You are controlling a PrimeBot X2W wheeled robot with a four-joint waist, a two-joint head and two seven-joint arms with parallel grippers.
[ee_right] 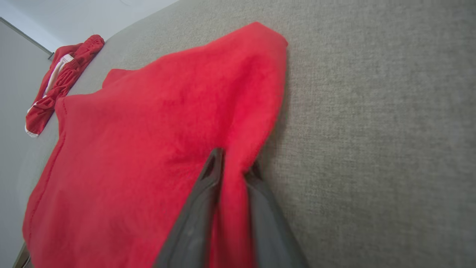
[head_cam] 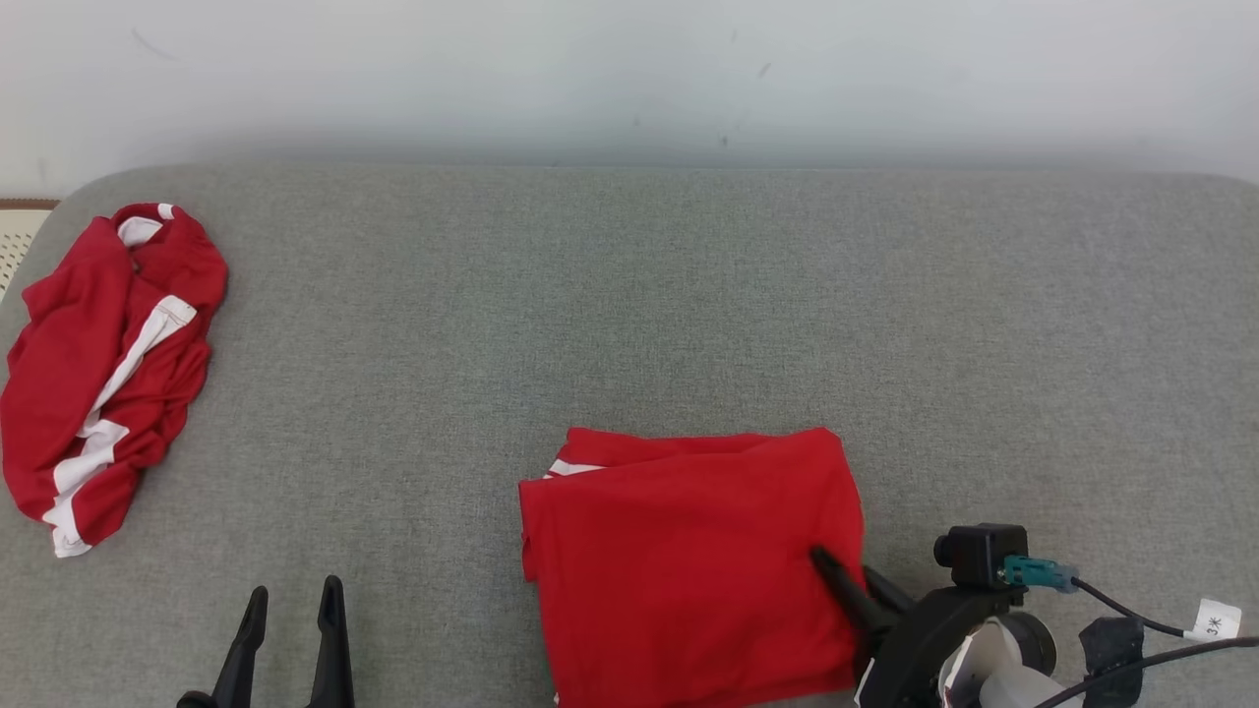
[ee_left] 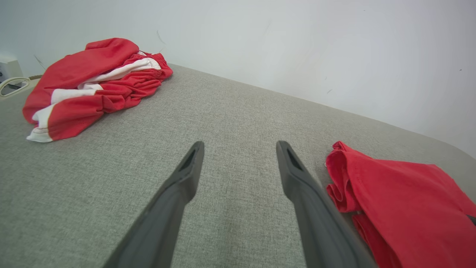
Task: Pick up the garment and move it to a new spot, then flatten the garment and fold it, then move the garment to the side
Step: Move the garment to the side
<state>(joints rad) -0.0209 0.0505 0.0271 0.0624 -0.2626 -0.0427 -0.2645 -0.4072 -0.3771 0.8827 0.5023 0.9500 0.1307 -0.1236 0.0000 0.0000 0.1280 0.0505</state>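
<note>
Lower right of frame, right jaws pinch the folded garment [head_cam: 689, 560] by its right edge; left jaws gape open, well apart.

Setting, as I read it from the console: a test room or lab bay rather than a home.

Evidence:
- One large work surface [head_cam: 629, 295] is padded in plain grey woven fabric. It has rounded corners and sits against a white wall [head_cam: 629, 79].
- The wall is plain paint with a few dark scuff marks [head_cam: 723, 141].
- Two props of one kind lie on the surface: a folded red garment [head_cam: 689, 560] near me and a crumpled red-and-white garment [head_cam: 98, 374] at far left.
- An exposed cable with a paper tag [head_cam: 1218, 619] runs off the rig.
- A cream perforated object [head_cam: 18, 241] with a brown rim sits at the left edge. I cannot identify it.
</note>
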